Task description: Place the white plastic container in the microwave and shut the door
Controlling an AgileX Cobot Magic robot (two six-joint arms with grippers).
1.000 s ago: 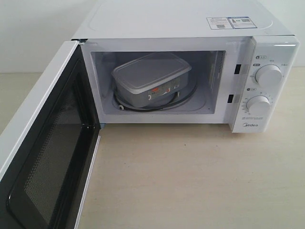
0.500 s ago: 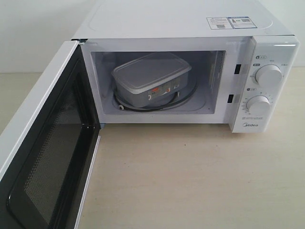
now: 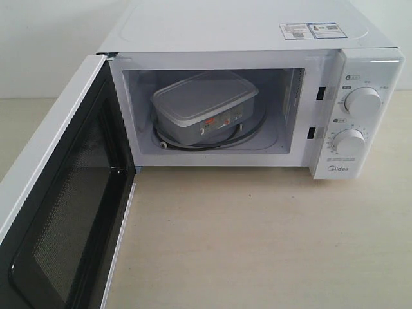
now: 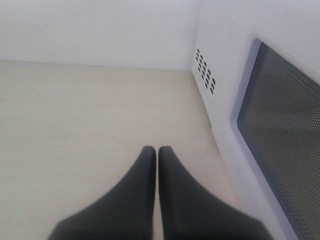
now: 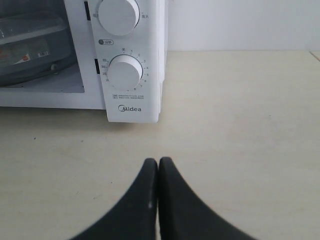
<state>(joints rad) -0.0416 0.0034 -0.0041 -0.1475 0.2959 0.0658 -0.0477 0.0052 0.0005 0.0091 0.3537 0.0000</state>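
Note:
The white plastic container rests inside the microwave on the round turntable, also seen as the container in the right wrist view. The door stands wide open to the left, its black mesh inner face toward the camera. My left gripper is shut and empty, low over the table beside the door's outer face. Shut and empty too, my right gripper hangs over the table in front of the knob panel. Neither gripper shows in the exterior view.
The light wooden table runs in front of the microwave. Two round knobs sit on its right panel. A white wall stands behind. Vent holes mark the microwave's side near my left gripper.

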